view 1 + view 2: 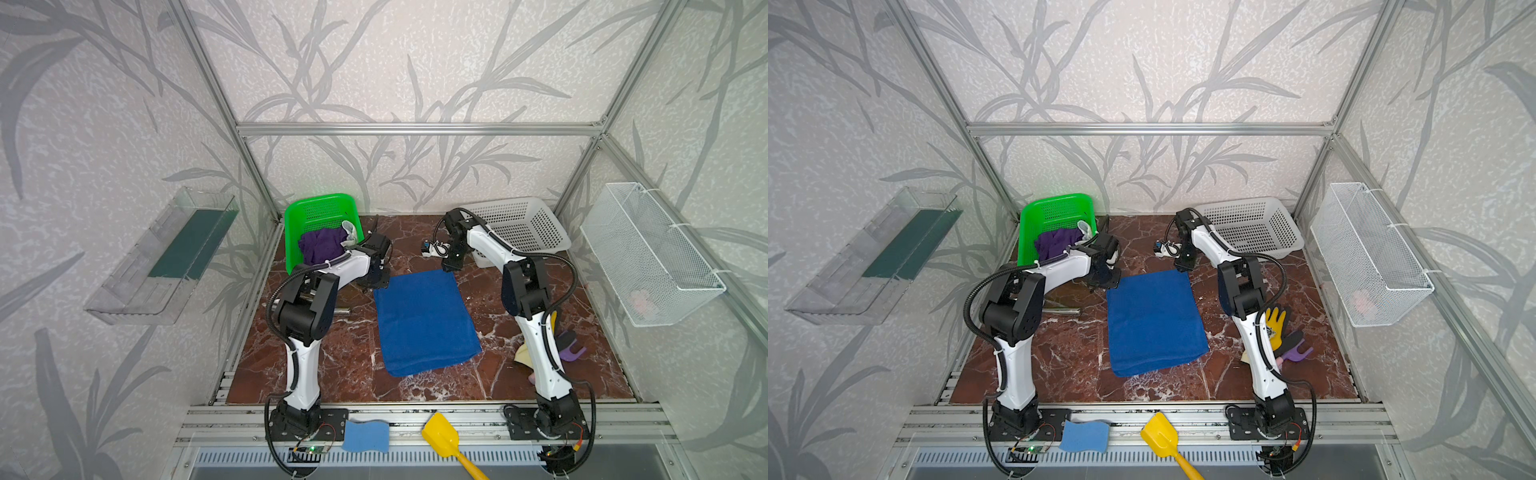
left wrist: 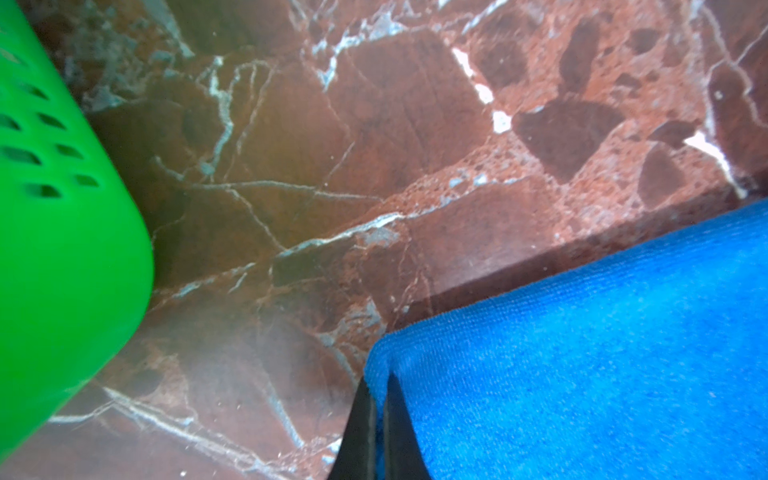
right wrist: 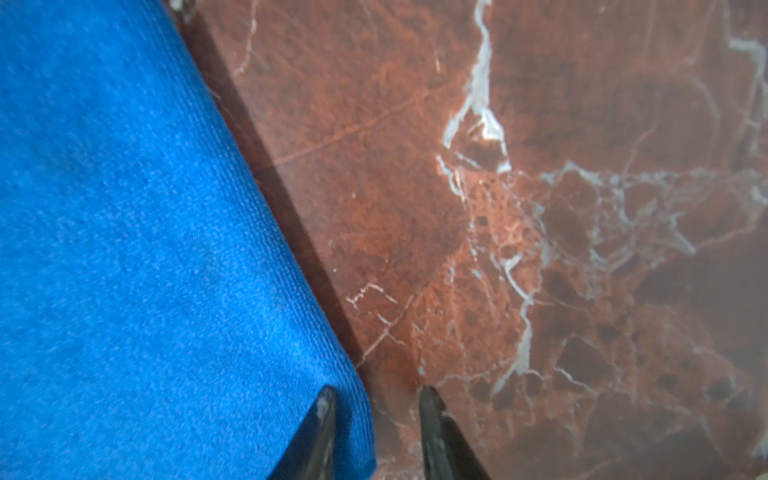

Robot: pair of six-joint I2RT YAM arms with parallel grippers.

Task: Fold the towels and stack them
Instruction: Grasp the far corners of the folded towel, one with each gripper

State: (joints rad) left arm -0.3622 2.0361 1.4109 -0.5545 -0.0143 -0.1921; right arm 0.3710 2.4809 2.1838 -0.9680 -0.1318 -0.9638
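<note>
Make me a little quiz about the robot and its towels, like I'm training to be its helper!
1. Pick one: the purple towel sits in A) the white basket, B) the green basket, C) the wire basket.
2. True or false: the left gripper is shut on a corner of the blue towel.
3. Fill in: the right gripper has its jaws ___, one on each side of the blue towel's edge.
Key: 1 B; 2 true; 3 open.

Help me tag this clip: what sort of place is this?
Likely a lab test cell: aluminium frame around wallpapered panels, two robot arms bolted to a front rail, a green basket and white basket on a marble-look tabletop.
</note>
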